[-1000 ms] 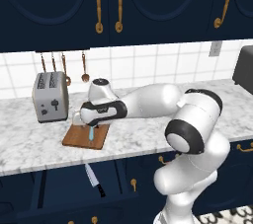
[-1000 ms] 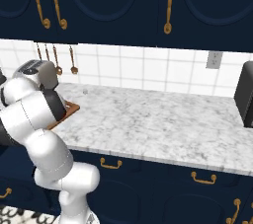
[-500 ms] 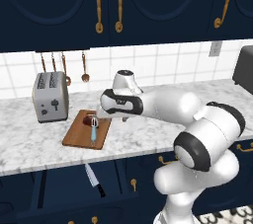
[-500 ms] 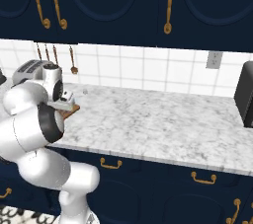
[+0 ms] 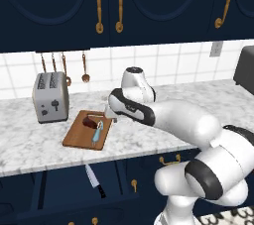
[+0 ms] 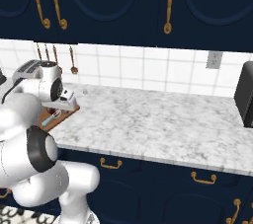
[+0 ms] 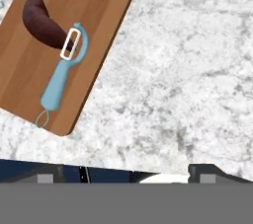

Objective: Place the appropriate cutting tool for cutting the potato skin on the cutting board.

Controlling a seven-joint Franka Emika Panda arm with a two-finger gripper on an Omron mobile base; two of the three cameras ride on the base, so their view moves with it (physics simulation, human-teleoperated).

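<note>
The gripper [image 5: 110, 114] has been lifted and drawn back from the cutting board [image 7: 29, 80] over the last second, so that it is now held above the bare marble counter [image 7: 188, 70] just beside the board's near edge instead of low over the wood; its jaws are spread wide apart and nothing is held between them. The peeler [image 7: 63, 72] has been left behind on the board, lying flat with its loop-shaped head against the potato [image 7: 43, 23] and its handle pointing toward the board's front edge, off to one side of the gripper and below it. From this it is judged that the placement asked for has been made and that only a clear retreat of the arm remains. In the hand view the fingertips are seen as two dark stubs at the bottom, well apart. Counted over the three views: one cutting board, one peeler, one potato, one knife [image 5: 94, 180] seen lower down in the open drawer below the counter edge, one toaster [image 5: 50, 96] beyond the board on the far side from the gripper, and four utensils [image 5: 85, 67] hung on the tiled wall behind it. The slot handle of the board is turned away from the counter's front edge.
</note>
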